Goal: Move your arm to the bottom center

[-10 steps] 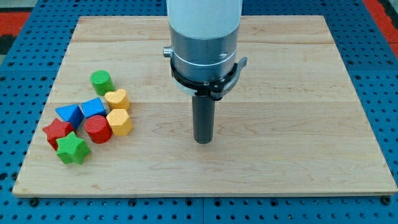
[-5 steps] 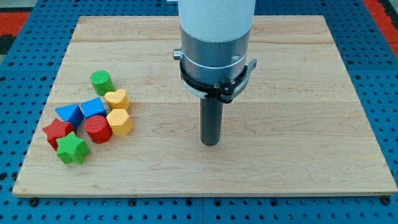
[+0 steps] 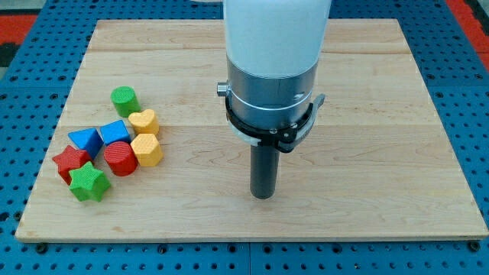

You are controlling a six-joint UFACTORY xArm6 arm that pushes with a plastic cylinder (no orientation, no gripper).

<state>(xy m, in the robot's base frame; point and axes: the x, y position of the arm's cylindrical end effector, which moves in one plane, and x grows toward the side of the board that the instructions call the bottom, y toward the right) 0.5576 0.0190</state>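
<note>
Eight small blocks lay huddled on the bench (image 3: pixel 367 92) in the single camera view, all well to the view's left of the rod. Taking the red cylinder (image 3: pixel 120 159) as the marker: the yellow hexagonal block (image 3: pixel 147 150) sat touching it on the view's right, the yellow heart (image 3: pixel 144 121) just above that, the green cylinder (image 3: pixel 124 101) higher up and slightly apart, two blue blocks (image 3: pixel 99 137) just above and to the left, the red star (image 3: pixel 70 162) to its left, and the green star (image 3: pixel 89 182) below and to the left.

My tip (image 3: pixel 263 195) stood well apart from the red cylinder, far to its right and a little lower, on bare wood close to the bench's middle line and some way above its bottom edge. There were no jaws on this arm, only the plain rod, so nothing was apart, together or clamped.

As I judged it, the step would go best as a short, straight slide toward the view's bottom, nudging slightly left to sit at centre and stopping before the bench's edge. The blocks lay off that path and should stay untouched.
</note>
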